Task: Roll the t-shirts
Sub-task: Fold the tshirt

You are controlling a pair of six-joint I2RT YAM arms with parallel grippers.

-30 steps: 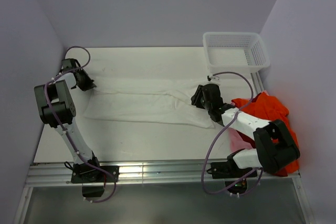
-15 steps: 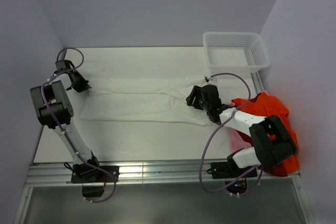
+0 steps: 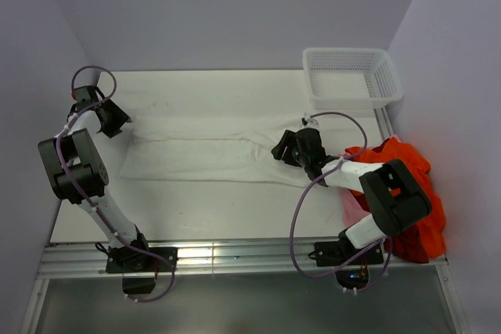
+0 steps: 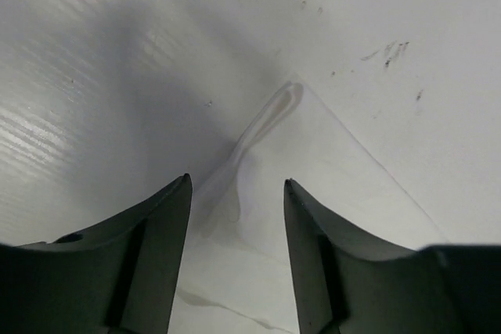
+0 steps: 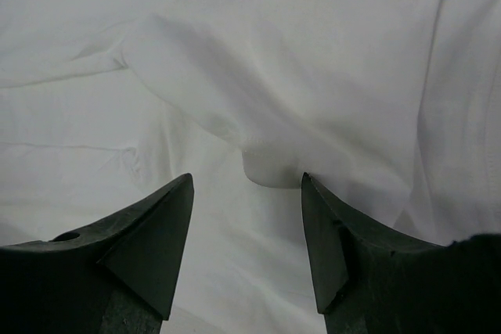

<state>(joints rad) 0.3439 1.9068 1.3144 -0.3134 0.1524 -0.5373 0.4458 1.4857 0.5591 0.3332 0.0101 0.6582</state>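
Observation:
A white t-shirt (image 3: 211, 150) lies folded into a long flat band across the table. My left gripper (image 3: 119, 123) hovers at its left end, open; in the left wrist view its fingers (image 4: 237, 181) frame a thin corner of the white cloth (image 4: 313, 193) without touching it. My right gripper (image 3: 279, 150) sits low over the band's right part, open. In the right wrist view its fingers (image 5: 246, 179) straddle a small raised fold of the white t-shirt (image 5: 270, 166). Orange-red t-shirts (image 3: 407, 170) lie heaped at the right edge under the right arm.
A white mesh basket (image 3: 389, 84) stands at the back right corner. Purple walls close in the table on the left, back and right. Bare tabletop (image 3: 196, 209) lies between the shirt and the arm bases.
The left gripper has opened, let go of the shirt's left end and drawn back to the left. The right gripper has opened wider and slid left along the shirt.

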